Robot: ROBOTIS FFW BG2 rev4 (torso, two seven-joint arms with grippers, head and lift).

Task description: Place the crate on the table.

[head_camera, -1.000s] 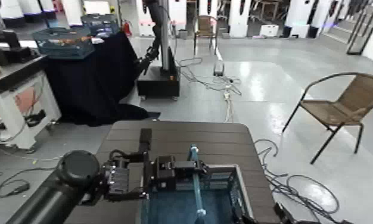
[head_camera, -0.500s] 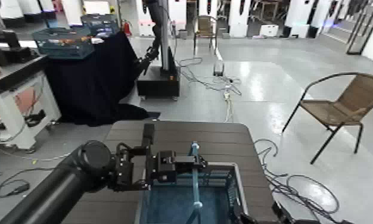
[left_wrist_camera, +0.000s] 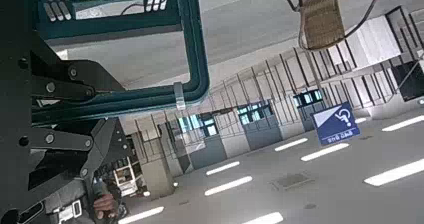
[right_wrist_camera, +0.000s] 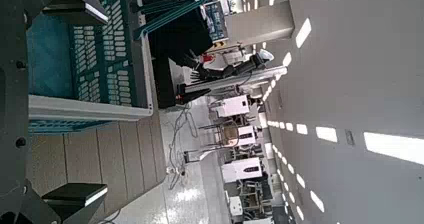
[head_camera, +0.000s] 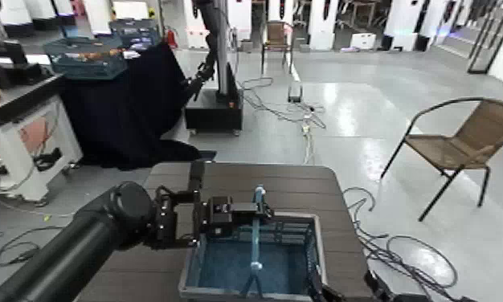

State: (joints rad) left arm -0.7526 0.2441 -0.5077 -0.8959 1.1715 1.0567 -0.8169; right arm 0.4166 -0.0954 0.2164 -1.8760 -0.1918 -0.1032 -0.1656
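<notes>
The blue-teal crate [head_camera: 255, 257], with a pale grey rim and a light-blue bar across its middle, is over the near half of the dark brown slatted table [head_camera: 247, 178]. I cannot tell if it rests on the table. My left gripper [head_camera: 222, 218] is shut on the crate's handle bar; the left wrist view shows the teal bar [left_wrist_camera: 190, 79] by its fingers. My right gripper [right_wrist_camera: 80, 102] is at the crate's near right corner with its fingers wide apart around the slotted wall [right_wrist_camera: 95, 54]. It barely shows in the head view [head_camera: 343, 293].
A brown wicker chair [head_camera: 464, 140] stands on the floor to the right. A black-draped table [head_camera: 126, 104] with darker crates [head_camera: 84, 56] stands far left beside a white workbench [head_camera: 22, 136]. Another robot's base [head_camera: 214, 104] and floor cables [head_camera: 303, 120] lie beyond the table.
The crate has moved forward over the table with my left arm, and its near rim has come into view. The left gripper has stayed on the handle bar.
</notes>
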